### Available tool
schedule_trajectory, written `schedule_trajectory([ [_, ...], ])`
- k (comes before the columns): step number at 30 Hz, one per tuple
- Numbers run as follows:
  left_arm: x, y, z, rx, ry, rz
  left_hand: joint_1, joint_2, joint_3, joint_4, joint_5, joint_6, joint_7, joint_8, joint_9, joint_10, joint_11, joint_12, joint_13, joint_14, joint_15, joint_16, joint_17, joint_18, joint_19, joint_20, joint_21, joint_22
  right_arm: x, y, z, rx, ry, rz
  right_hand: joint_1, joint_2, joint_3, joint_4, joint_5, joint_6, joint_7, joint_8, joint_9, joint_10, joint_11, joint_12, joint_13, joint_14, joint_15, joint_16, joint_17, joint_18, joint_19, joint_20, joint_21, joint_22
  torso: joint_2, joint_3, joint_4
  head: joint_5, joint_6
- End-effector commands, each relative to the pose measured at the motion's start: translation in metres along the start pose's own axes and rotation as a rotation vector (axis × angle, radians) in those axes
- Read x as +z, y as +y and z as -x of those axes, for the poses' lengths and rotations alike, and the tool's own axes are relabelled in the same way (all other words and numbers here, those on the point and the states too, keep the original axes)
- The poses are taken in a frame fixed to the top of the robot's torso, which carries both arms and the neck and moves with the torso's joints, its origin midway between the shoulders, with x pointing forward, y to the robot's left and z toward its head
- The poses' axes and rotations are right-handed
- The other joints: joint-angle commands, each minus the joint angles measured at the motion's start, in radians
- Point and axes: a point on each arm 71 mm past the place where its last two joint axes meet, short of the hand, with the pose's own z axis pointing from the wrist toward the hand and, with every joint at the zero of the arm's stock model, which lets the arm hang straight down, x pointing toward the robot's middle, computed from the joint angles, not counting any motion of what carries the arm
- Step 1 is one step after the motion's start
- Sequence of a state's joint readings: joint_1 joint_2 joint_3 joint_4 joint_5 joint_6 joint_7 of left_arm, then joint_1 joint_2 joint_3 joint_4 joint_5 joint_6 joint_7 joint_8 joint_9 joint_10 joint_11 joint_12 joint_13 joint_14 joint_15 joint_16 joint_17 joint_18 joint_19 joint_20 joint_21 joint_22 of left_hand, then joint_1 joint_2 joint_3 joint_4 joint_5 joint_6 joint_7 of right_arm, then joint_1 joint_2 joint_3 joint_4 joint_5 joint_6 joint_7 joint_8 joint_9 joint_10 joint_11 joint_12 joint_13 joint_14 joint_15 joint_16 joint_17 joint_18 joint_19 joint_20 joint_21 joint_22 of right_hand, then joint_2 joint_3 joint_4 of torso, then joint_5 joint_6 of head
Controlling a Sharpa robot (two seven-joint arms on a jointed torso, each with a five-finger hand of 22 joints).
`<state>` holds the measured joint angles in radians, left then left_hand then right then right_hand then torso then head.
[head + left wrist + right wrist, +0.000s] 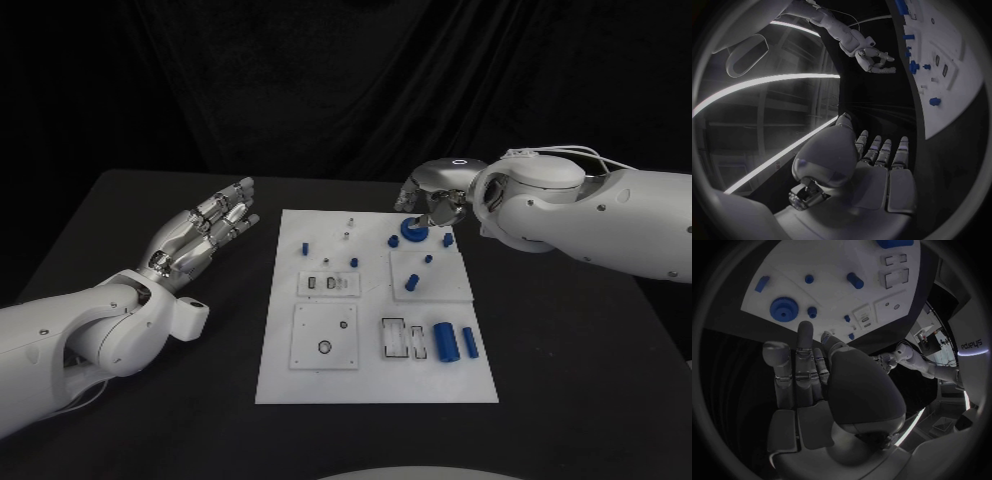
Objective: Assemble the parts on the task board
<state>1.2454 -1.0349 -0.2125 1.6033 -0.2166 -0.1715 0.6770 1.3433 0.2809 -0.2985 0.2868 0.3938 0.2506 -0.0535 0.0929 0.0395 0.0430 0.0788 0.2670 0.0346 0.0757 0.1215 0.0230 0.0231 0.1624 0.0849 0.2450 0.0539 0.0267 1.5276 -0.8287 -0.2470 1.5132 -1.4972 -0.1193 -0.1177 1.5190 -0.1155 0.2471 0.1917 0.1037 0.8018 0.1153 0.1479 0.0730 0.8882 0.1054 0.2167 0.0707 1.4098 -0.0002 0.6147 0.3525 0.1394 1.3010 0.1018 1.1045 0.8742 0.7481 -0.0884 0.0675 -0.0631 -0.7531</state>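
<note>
Handling the blue gear (410,234) calls for care: it looks small, rigid, light and smooth, so it is best pinched across its toothed rim. It sits near the far edge of the white board (376,385) on the bench (591,400). The right robot hand (433,203) hovers just above it, fingers partly curled, holding nothing. The left robot hand (206,232) hovers tilted and spread, well apart, empty. Blue pegs (457,342) nearby could roll.

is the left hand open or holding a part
Open: the left hand hovers beside the task board, fingers spread and nothing in it.
</note>
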Motion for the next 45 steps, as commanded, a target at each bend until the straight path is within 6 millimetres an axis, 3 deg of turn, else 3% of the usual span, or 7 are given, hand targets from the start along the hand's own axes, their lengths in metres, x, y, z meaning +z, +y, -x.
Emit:
schedule_trajectory([
  [1, 0.001, -0.009, -0.002, -0.010, 0.016, -0.113, 0.013, 0.003, 0.007, 0.002, 0.006, 0.006, 0.002, 0.007, 0.001, -0.001, 0.007, 0.003, 0.001, -0.001, 0.005, 0.000, -0.002, 0.019, 0.001, 0.006, 0.004, 0.000, 0.001, 0.001, -0.001, -0.040, -0.030, 0.010, -0.015, -0.002, 0.004, 0.002, -0.005, 0.001, -0.001, -0.009, 0.000, 0.012, 0.000, -0.010, 0.001, 0.009, 0.002, 0.034, 0.024, -0.016, 0.018, 0.002, 0.033, 0.047, 0.026, -0.0029, 0.0033, -0.006, 0.006],
  [7, 0.002, -0.010, -0.004, -0.015, 0.022, -0.117, 0.015, 0.003, 0.009, 0.002, 0.009, 0.008, 0.002, 0.008, 0.001, -0.001, 0.008, 0.004, 0.001, -0.002, 0.005, -0.001, -0.002, 0.019, 0.001, 0.007, 0.004, 0.000, 0.003, 0.002, -0.008, -0.051, -0.024, 0.017, -0.030, -0.005, 0.001, -0.002, -0.011, -0.012, -0.012, -0.024, -0.001, 0.018, -0.001, -0.025, 0.001, 0.013, 0.000, 0.090, 0.063, -0.030, 0.053, 0.001, 0.101, 0.140, 0.041, -0.0031, 0.0025, -0.008, 0.016],
  [15, 0.001, -0.011, -0.006, -0.010, 0.015, -0.117, 0.024, 0.001, 0.014, 0.001, 0.021, 0.011, 0.006, 0.010, 0.001, 0.001, 0.013, 0.012, 0.002, -0.004, 0.007, -0.002, -0.003, 0.019, -0.001, 0.010, 0.003, 0.000, 0.006, 0.002, -0.018, -0.053, -0.010, 0.021, -0.035, -0.007, -0.001, -0.005, -0.014, -0.014, -0.011, -0.029, 0.000, 0.024, -0.002, -0.029, 0.002, 0.015, 0.003, 0.116, 0.079, -0.036, 0.065, 0.003, 0.128, 0.177, 0.047, -0.0019, 0.0017, -0.009, 0.009],
  [24, 0.001, -0.011, -0.008, -0.018, 0.024, -0.115, 0.028, 0.001, 0.017, 0.000, 0.027, 0.010, 0.008, 0.010, 0.001, 0.002, 0.016, 0.011, 0.002, -0.004, 0.008, -0.002, -0.003, 0.019, -0.001, 0.012, 0.003, 0.000, 0.010, 0.003, -0.026, -0.073, -0.026, 0.031, -0.028, -0.001, 0.015, -0.025, 0.055, 0.030, -0.007, -0.016, 0.009, 0.048, 0.000, -0.035, 0.003, 0.006, 0.008, 0.151, 0.104, -0.040, 0.072, 0.008, 0.156, 0.215, 0.055, -0.0030, 0.0029, 0.000, 0.006],
  [29, 0.001, -0.011, -0.008, -0.021, 0.028, -0.113, 0.032, 0.000, 0.018, -0.001, 0.030, 0.009, 0.009, 0.010, 0.000, 0.001, 0.018, 0.009, 0.001, -0.006, 0.009, -0.003, -0.003, 0.019, -0.002, 0.013, 0.003, -0.001, 0.014, 0.003, -0.027, -0.093, -0.039, 0.033, -0.026, -0.002, 0.025, -0.032, 0.075, 0.040, -0.019, -0.015, 0.010, 0.053, 0.001, -0.041, 0.002, 0.001, 0.009, 0.160, 0.110, -0.041, 0.071, 0.009, 0.160, 0.222, 0.056, -0.0040, 0.0032, 0.005, 0.008],
  [30, 0.001, -0.011, -0.008, -0.022, 0.028, -0.113, 0.034, -0.002, 0.019, -0.002, 0.032, 0.009, 0.009, 0.010, 0.000, 0.001, 0.019, 0.010, 0.001, -0.007, 0.010, -0.003, -0.003, 0.019, -0.002, 0.013, 0.003, -0.001, 0.014, 0.003, -0.027, -0.094, -0.040, 0.033, -0.024, -0.002, 0.032, -0.037, 0.088, 0.040, -0.036, -0.019, 0.009, 0.053, 0.003, -0.046, 0.000, -0.001, 0.011, 0.165, 0.113, -0.041, 0.070, 0.011, 0.163, 0.226, 0.056, -0.0040, 0.0032, 0.005, 0.008],
  [45, 0.003, -0.009, -0.008, -0.028, 0.038, -0.108, 0.053, -0.004, 0.028, -0.007, 0.050, 0.012, 0.015, 0.012, 0.001, -0.001, 0.022, 0.010, 0.001, -0.007, 0.013, -0.003, -0.004, 0.019, -0.001, 0.017, 0.005, 0.000, 0.026, 0.003, -0.038, -0.112, -0.056, 0.048, -0.034, 0.001, 0.055, -0.041, 0.089, 0.080, -0.056, -0.010, 0.013, 0.080, 0.004, -0.048, 0.002, -0.006, 0.014, 0.179, 0.121, -0.043, 0.072, 0.014, 0.176, 0.247, 0.058, -0.0039, 0.0067, 0.002, 0.007],
])
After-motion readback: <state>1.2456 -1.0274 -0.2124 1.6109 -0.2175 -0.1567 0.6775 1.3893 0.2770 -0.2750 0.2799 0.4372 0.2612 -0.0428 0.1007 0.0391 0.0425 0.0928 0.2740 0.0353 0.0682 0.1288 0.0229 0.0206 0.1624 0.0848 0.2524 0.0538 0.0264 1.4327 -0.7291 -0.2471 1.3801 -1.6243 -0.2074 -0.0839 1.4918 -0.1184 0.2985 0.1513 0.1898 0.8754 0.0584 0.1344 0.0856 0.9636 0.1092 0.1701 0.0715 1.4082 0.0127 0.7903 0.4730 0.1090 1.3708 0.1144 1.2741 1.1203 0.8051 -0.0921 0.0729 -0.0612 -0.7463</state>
